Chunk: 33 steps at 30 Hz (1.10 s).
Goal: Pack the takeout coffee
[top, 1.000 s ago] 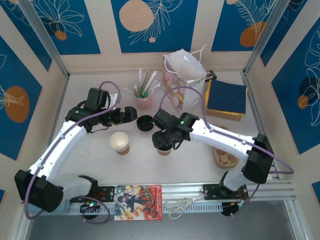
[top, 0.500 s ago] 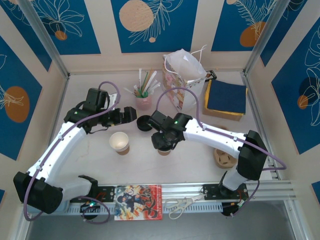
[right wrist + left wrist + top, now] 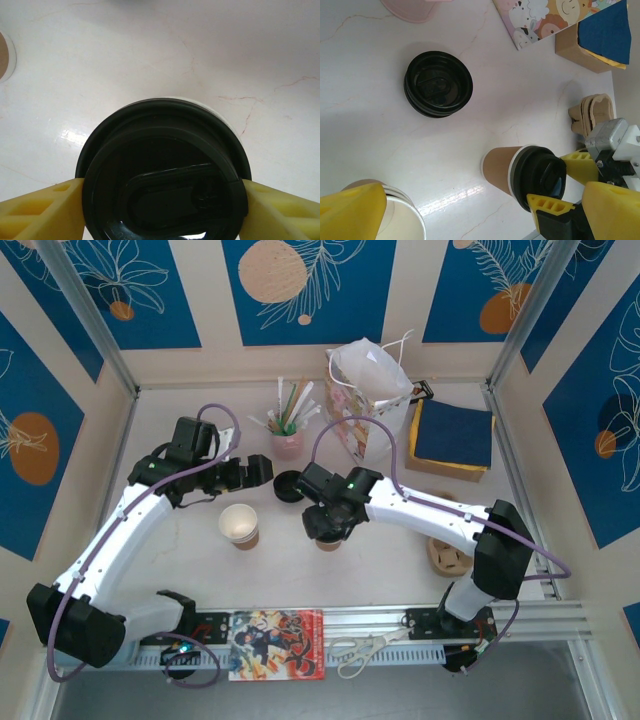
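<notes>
The takeout coffee (image 3: 501, 169) is a kraft-brown paper cup capped with a black lid (image 3: 165, 175), standing upright mid-table (image 3: 328, 541). My right gripper (image 3: 160, 187) comes down over it from above, its yellow fingers (image 3: 40, 210) touching the lid's rim on both sides; the left wrist view has that same grip (image 3: 562, 182). A second, uncapped cup (image 3: 238, 524) with a cream inside stands to the left. My left gripper (image 3: 256, 470) hovers wide open behind that cup, with nothing between its fingers (image 3: 352, 212).
Spare black lids (image 3: 288, 485) are stacked behind the cups, near a pink cup of straws (image 3: 287, 440). A printed bag (image 3: 368, 410) and a box of blue napkins (image 3: 452, 437) stand at the back right. A pulp cup carrier (image 3: 450, 555) lies right.
The right arm's elbow and forearm have swung a little to the left while its gripper stays over the capped cup. The left arm has not moved.
</notes>
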Each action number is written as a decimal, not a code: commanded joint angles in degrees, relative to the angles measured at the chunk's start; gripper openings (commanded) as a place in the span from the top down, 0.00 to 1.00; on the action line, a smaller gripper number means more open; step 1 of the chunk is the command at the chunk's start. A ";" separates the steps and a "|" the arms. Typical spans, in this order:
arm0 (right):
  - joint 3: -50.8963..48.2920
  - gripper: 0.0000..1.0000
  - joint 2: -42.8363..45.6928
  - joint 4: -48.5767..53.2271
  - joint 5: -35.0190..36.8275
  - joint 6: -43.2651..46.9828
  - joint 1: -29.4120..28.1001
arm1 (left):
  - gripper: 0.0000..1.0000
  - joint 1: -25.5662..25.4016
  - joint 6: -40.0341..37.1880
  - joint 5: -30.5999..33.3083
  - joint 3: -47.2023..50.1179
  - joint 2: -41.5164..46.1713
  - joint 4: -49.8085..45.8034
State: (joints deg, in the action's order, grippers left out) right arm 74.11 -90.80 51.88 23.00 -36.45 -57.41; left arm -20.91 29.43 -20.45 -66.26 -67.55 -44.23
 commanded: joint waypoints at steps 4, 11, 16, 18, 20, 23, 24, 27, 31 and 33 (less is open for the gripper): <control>-1.16 0.29 -1.04 -0.24 1.14 0.15 0.06 | 0.00 -0.23 -1.22 0.41 0.24 0.76 -0.86; -0.85 0.29 -1.30 0.17 2.37 0.21 -0.12 | 0.00 -0.27 -1.22 0.35 0.06 0.54 -0.84; -1.02 0.28 -1.26 0.10 2.50 0.19 -0.13 | 0.00 -0.24 -1.22 0.28 -0.26 0.31 -0.69; -1.40 0.28 -1.38 0.02 2.33 0.08 -0.03 | 0.00 -0.26 -1.22 0.25 -0.32 0.23 -0.68; -1.52 0.28 -1.45 0.05 2.13 -0.03 -0.16 | 0.00 -0.20 -1.22 0.15 -0.32 0.05 -0.68; -1.93 0.28 -1.65 -0.13 1.86 0.08 -0.25 | 0.00 -0.25 -1.22 0.06 -0.19 0.05 -0.68; -2.02 0.28 -1.72 -0.27 1.67 0.05 -0.25 | 0.00 -0.29 -1.14 0.06 -0.12 0.18 -0.68; -2.18 0.28 -2.03 -0.36 1.40 0.06 -0.25 | 0.00 -0.26 -0.97 0.05 0.07 0.22 -0.57; -1.99 0.28 -2.18 -0.72 1.46 -0.05 -0.41 | 0.00 -0.27 -1.00 0.08 0.07 0.30 -0.83; -1.64 0.28 -2.10 -0.59 1.52 -0.03 -0.42 | 0.00 -0.25 -0.96 0.07 -0.01 0.42 -0.86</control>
State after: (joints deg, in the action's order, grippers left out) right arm 72.99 -91.96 51.22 24.51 -36.45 -57.41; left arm -20.91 29.43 -20.47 -66.26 -67.55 -44.23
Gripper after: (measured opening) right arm 0.718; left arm 0.998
